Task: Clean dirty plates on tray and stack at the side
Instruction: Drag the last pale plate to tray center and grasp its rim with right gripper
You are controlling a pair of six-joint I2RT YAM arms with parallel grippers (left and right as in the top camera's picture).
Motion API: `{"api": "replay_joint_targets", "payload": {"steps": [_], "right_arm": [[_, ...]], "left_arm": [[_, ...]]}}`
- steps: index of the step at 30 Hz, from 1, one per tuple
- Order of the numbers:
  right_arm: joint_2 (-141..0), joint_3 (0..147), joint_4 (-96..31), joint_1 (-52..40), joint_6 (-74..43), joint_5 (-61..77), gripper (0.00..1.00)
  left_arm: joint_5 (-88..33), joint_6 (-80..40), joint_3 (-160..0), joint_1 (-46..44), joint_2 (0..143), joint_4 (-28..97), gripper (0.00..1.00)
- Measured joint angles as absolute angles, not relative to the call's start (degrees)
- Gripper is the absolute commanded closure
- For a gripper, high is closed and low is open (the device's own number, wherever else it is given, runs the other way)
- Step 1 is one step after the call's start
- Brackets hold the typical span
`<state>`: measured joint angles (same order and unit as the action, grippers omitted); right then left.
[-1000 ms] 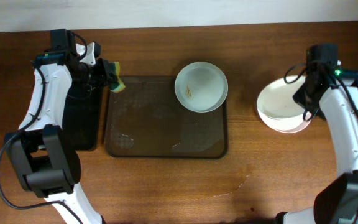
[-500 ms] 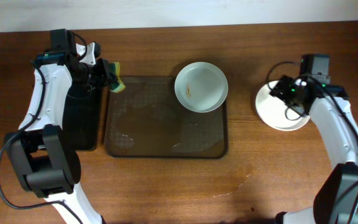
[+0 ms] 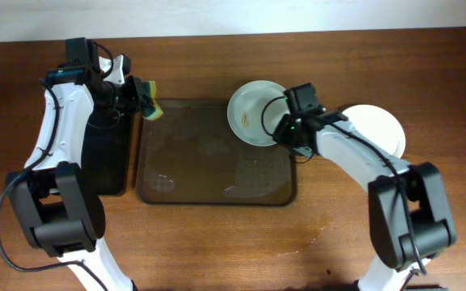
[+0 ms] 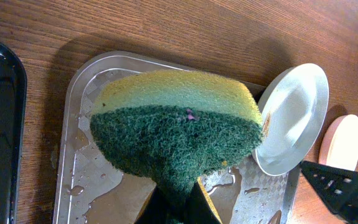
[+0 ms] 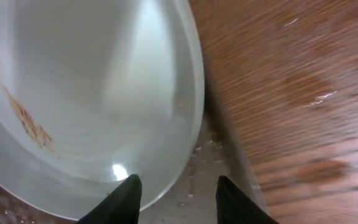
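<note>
I see a dark brown wood-grain desk (image 3: 209, 242) filling my overhead view, a pale wall strip (image 3: 298, 14) along its far edge, and soft even light catching a wet streak (image 3: 307, 239) near the front

Top-down, close wrist cams, shared plate (image 3: 252, 109) (image 4: 291, 118) (image 5: 92, 93)

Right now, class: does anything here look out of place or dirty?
The plate overhangs the tray's far right corner and carries an orange-brown smear. Water droplets dot the tray.
</note>
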<state>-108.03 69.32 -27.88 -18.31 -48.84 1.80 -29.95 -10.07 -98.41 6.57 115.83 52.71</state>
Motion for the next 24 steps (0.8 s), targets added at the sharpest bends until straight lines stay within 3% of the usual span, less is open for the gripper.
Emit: {"api": "replay_joint_targets", "payload": {"steps": [4,9,13,18,21,24], "right_arm": [[-109.91,69.32,-26.74,-19.40,-51.29,1.72,0.76],[-110.65,69.32,-28.53,-19.68,-52.31,2.31,0.77],[-110.65,69.36,-31.70,-21.89,-51.88,5.04,0.83],[-110.67,70.02,-35.94,-27.16,-47.05,12.47,0.67],[-110.91,75.42,-44.40,-27.68,-40.03,15.07,0.47],[-110.98,83.42,-49.67,-26.55,-31.29,15.33,0.43]], "left_arm": [[-29.93,-10.07,-98.41,6.57,115.83,52.71,0.99],[-29.95,-10.07,-98.41,6.57,115.83,52.71,0.99],[-29.93,-10.07,-98.41,6.57,115.83,52.53,0.99],[-29.93,-10.07,-98.41,6.57,115.83,52.53,0.99],[-29.95,-10.07,-98.41,6.57,115.83,52.53,0.99],[-29.93,-10.07,-98.41,6.57,115.83,52.49,0.99]]}}
